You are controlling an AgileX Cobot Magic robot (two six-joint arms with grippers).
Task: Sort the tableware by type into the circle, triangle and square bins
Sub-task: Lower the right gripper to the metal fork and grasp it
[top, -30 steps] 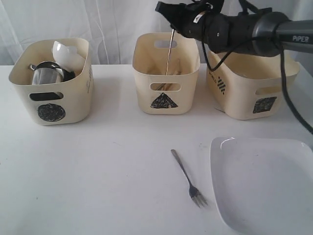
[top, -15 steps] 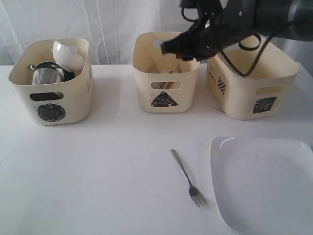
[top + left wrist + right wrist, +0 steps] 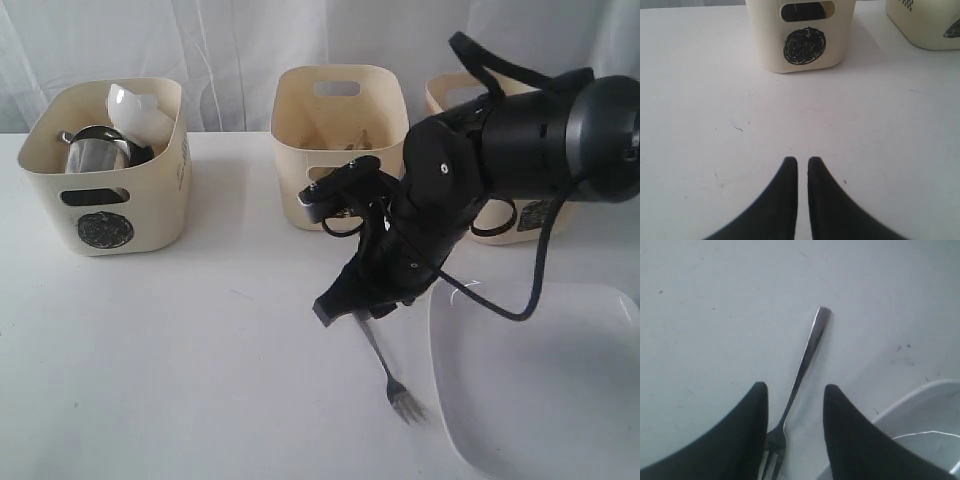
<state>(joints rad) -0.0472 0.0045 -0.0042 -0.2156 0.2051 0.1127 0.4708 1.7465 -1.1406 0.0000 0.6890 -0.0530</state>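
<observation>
The right tool has swung down from above the triangle bin and now hovers above the fork, jaws partly open, nothing held. So that last utensil looks delivered, and the fork's next. It lies flat on the tabletop, slim bright steel, tines just beside the white plate. The left tool hovers pinched narrow, empty.
</observation>
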